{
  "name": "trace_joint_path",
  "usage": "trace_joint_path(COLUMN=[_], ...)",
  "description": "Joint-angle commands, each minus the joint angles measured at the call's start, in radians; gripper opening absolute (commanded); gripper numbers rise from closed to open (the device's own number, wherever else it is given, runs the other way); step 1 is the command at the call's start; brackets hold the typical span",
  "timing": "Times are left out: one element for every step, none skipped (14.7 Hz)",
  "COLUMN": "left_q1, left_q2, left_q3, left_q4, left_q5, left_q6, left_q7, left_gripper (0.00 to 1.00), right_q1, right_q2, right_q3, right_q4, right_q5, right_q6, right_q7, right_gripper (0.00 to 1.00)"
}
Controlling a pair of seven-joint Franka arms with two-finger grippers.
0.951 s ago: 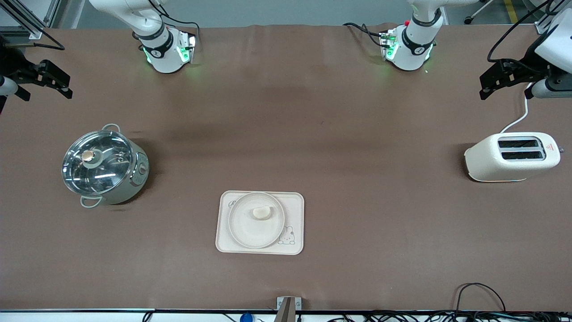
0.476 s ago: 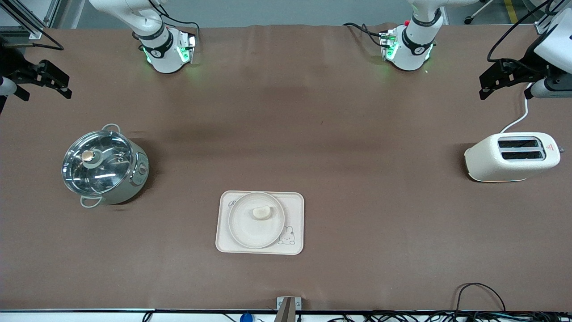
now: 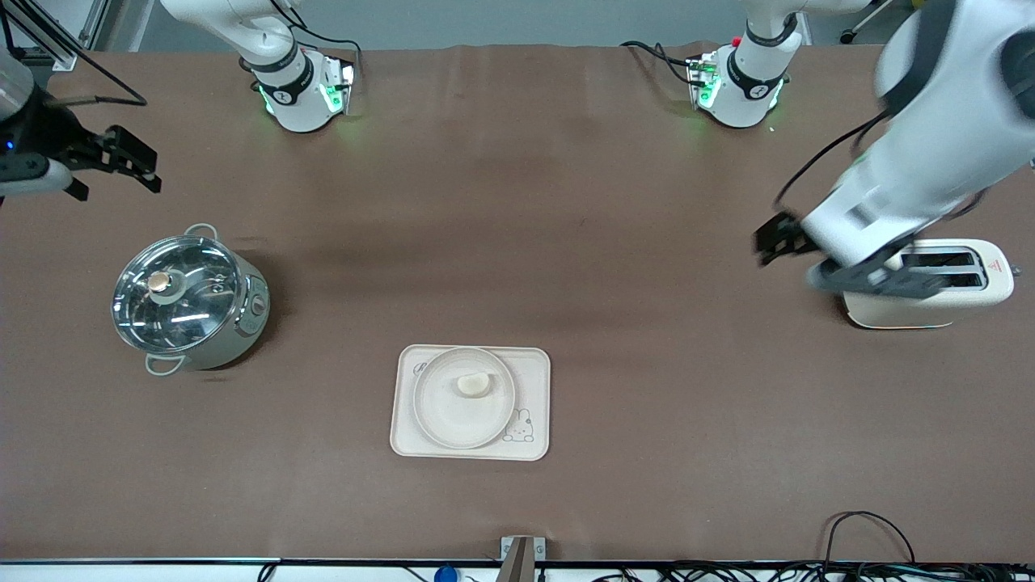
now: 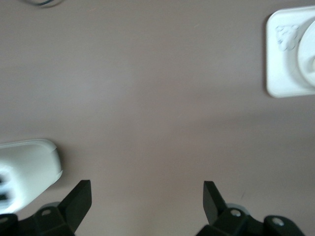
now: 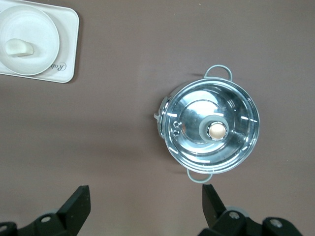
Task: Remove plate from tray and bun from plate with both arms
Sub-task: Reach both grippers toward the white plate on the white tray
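The round cream plate lies on the rectangular cream tray in the middle of the table, near the front camera. The small pale bun rests on the plate. My left gripper is open and empty, up over bare table beside the toaster. My right gripper is open and empty, up over bare table at the right arm's end, close to the pot. In the right wrist view my open gripper sees the plate and bun. In the left wrist view my open gripper sees the tray.
A metal pot with a glass lid stands toward the right arm's end and shows in the right wrist view. A white toaster stands toward the left arm's end, partly covered by my left arm, and shows in the left wrist view.
My left arm has swung in from the table's end to over the toaster, its gripper now beside it. My right gripper has shifted a little toward the table's middle. Plate and bun are unmoved.
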Motion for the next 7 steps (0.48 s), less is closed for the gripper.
trace_joint_path(left_q1=[-0.080,-0.110,-0.155,-0.204,-0.233,-0.267,-0.291], left_q2=[0.158,0.198,0.232,0.271,0.308,0.350,0.381], left_q3=[-0.005,-0.005,-0.003,-0.003,-0.003,-0.002,0.006], left_q4=[0.061,0.061,0.062,0.067,0.075,0.088,0.096], left_q5=[0.003,0.002,0.003,0.003,0.003,0.006,0.009], left_q6=[0.151,0.207,0.267,0.337,0.406,0.477,0.517], left_q7=[-0.067,-0.091,-0.137,-0.227,-0.324,-0.390,-0.423], left_gripper=[1.00,1.00,1.00,1.00,1.00,1.00,1.00], right_q1=[0.003,0.003,0.006,0.012,0.025,0.037,0.038], right_q2=[0.019,0.040,0.059,0.091,0.125,0.168,0.200], right_q3=[-0.005,-0.005,-0.005,-0.005,-0.005,-0.005,-0.005], right_q4=[-0.007,-0.007,-0.007,-0.009,-0.010,-0.012,-0.012], right_q5=[0.013,0.017,0.035,0.063,0.094,0.132,0.160], right_q6=[0.031,0.044,0.054,0.080,0.110,0.144,0.173], right_q7=[0.002,0.002,0.002,0.002,0.002,0.002,0.002], right_gripper=[1.00,1.00,1.00,1.00,1.00,1.00,1.00])
